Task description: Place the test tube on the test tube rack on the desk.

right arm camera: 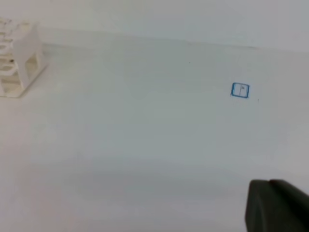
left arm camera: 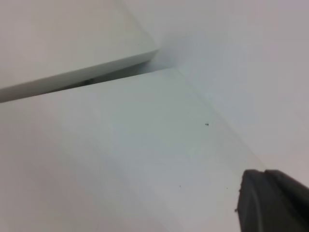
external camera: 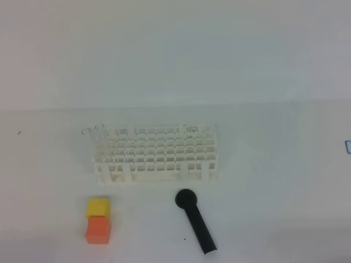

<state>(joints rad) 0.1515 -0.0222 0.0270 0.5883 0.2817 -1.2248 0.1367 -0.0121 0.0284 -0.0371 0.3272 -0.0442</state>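
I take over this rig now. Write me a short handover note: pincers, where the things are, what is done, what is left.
Left pincer: only a dark corner shows in its wrist view, above bare desk; open or shut cannot be told.
Right pincer: likewise, only a dark corner.
Neither arm appears in the exterior high view.
Test tube rack: stands mid-desk. Faint clear outlines show at its back corners; whether they are tubes cannot be told.
Test tube: not clearly found.
Also there: black scoop in front of the rack, yellow block touching orange block.
Done: nothing visible. Left: find tube, grasp, place in rack.

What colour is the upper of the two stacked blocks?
Yellow block, seen best in the exterior high view.
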